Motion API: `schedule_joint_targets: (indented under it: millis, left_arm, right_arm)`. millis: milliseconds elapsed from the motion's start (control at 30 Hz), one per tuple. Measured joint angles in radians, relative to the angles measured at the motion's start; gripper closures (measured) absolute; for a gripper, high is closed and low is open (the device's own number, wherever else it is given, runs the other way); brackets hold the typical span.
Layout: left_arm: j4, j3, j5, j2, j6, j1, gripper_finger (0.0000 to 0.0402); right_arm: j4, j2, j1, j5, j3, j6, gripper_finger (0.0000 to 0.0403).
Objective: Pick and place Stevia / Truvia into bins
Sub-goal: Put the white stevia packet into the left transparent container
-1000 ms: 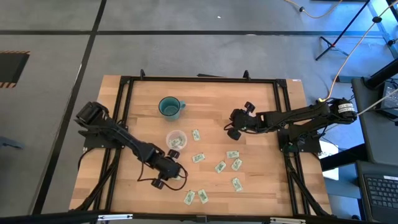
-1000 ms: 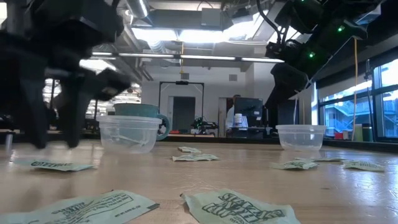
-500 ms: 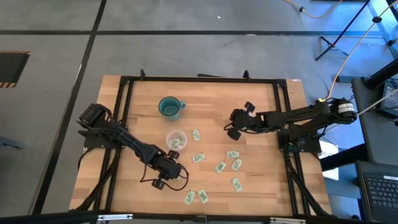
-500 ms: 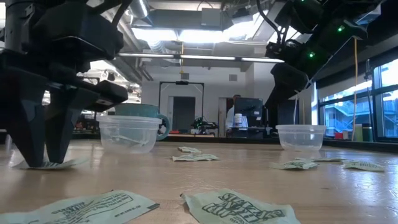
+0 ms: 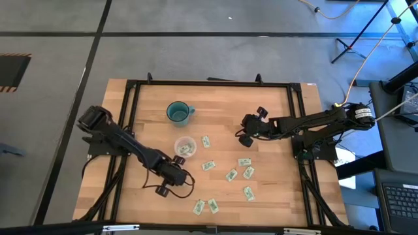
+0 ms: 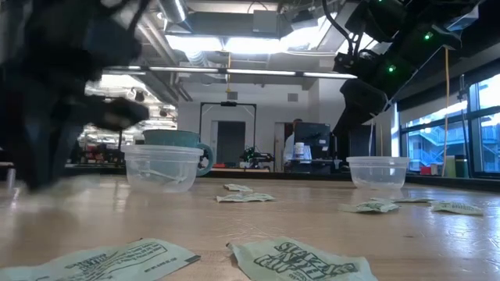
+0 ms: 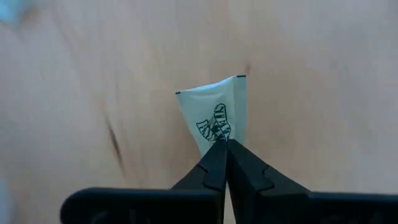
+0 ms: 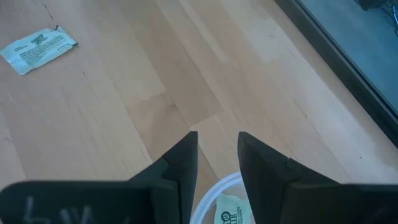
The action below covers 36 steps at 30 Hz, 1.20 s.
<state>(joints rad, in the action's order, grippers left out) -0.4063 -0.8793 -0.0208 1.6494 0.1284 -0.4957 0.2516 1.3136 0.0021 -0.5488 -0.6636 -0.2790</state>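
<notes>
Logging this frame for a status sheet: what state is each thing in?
Left tool: shut on a sachet, above the table.
Right tool: open, over a cup holding a sachet.
Other cup: upright, sachets inside.
Mug: upright.
Loose sachets: flat on the table.

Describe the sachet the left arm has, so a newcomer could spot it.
On the wooden table, find the left gripper, just in front of the clear plastic cup near the teal mug. The small white green-printed paper sachet is the only one pinched between fingers; the others lie loose.
</notes>
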Motion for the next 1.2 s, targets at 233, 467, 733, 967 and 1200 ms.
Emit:
schedule_joint_targets:
  millis: [233, 467, 733, 967, 1200]
  left_arm:
    - [-0.074, -0.004, 0.162, -0.216, 0.003, 0.014, 0.0399]
    - [-0.132, -0.006, 0.346, -0.323, 0.124, 0.124, 0.0399]
    - [-0.192, -0.006, 0.262, -0.276, 0.059, 0.287, 0.0398]
    - [-0.189, -0.007, 0.158, -0.196, 0.033, 0.358, 0.0398]
    - [-0.187, -0.007, 0.149, -0.136, 0.059, 0.374, 0.0395]
  right_arm:
    - [0.0, 0.0, 0.0, 0.0, 0.0, 0.0, 0.0285]
    - [0.0, 0.0, 0.0, 0.0, 0.0, 0.0, 0.0285]
    - [0.0, 0.0, 0.0, 0.0, 0.0, 0.0, 0.0285]
    - [0.0, 0.0, 0.0, 0.0, 0.0, 0.003, 0.0285]
    - [0.0, 0.0, 0.0, 0.0, 0.0, 0.023, 0.0285]
